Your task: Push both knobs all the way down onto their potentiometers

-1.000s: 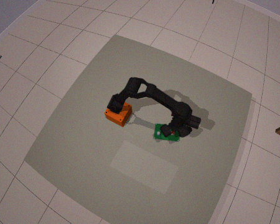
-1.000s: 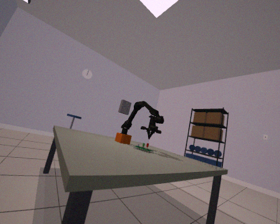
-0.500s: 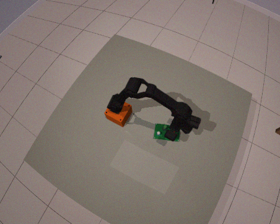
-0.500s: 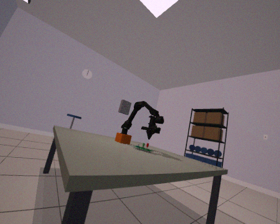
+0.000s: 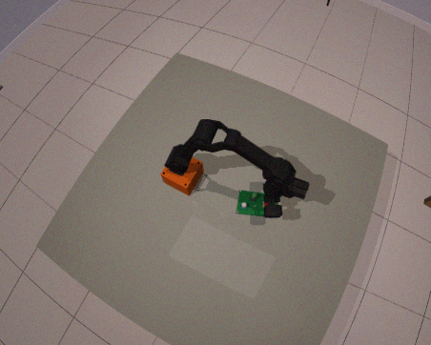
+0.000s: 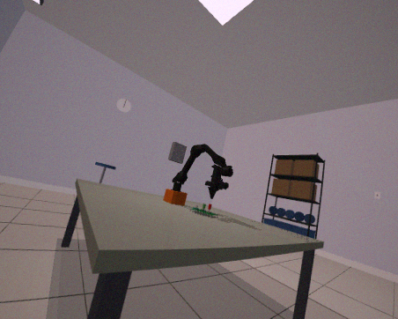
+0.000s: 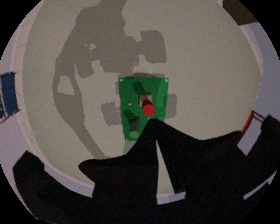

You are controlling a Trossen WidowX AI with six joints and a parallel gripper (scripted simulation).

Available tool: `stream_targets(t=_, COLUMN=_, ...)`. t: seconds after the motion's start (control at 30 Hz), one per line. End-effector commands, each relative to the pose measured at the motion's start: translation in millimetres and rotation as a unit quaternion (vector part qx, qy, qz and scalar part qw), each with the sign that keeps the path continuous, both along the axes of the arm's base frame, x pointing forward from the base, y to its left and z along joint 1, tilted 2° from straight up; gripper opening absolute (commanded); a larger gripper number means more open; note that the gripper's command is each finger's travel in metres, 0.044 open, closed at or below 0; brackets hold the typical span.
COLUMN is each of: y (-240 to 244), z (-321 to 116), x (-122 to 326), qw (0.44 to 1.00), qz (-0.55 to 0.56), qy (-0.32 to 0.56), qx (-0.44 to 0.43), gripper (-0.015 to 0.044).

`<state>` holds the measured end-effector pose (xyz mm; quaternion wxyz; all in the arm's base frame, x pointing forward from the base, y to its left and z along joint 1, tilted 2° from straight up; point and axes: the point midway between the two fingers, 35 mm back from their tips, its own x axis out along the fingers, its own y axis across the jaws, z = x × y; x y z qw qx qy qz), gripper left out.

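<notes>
The green circuit board (image 5: 249, 212) (image 6: 204, 213) (image 7: 158, 86) stands on the table. A red knob (image 5: 265, 204) (image 6: 210, 206) (image 7: 148, 109) stands upright on it, beside a light-coloured potentiometer body (image 7: 145, 98) in the wrist view. A green knob (image 5: 254, 195) (image 6: 203, 206) (image 7: 134, 135) stands near a dark component. Whether either knob touches its potentiometer is too small to tell. My gripper (image 6: 212, 197) (image 7: 152, 121) is shut and empty. Its tips are above the board, close over the red knob in the exterior view, with a small gap. In the top view the arm hides the tips.
A small white round part (image 5: 244, 205) sits on the board's left side in the top view. The orange arm base (image 5: 182, 182) (image 6: 174, 197) stands left of the board. A paler rectangle (image 5: 221, 257) marks the table in front of the board.
</notes>
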<state>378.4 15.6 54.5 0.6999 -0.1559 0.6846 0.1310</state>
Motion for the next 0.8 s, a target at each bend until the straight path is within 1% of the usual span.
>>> stream_targets(t=0.0, y=0.3, z=-0.9, x=0.2, qw=0.998, qz=0.068, qy=0.002, qx=-0.001, gripper=0.0)
stream_targets(t=0.37, y=0.3, z=-2.2, x=0.2, qw=0.966, qz=0.257, qy=0.007, qx=-0.006, gripper=0.0)
stream_targets(t=0.77, y=0.3, z=-3.6, x=0.2, qw=0.892, qz=0.451, qy=0.013, qx=-0.012, gripper=0.0)
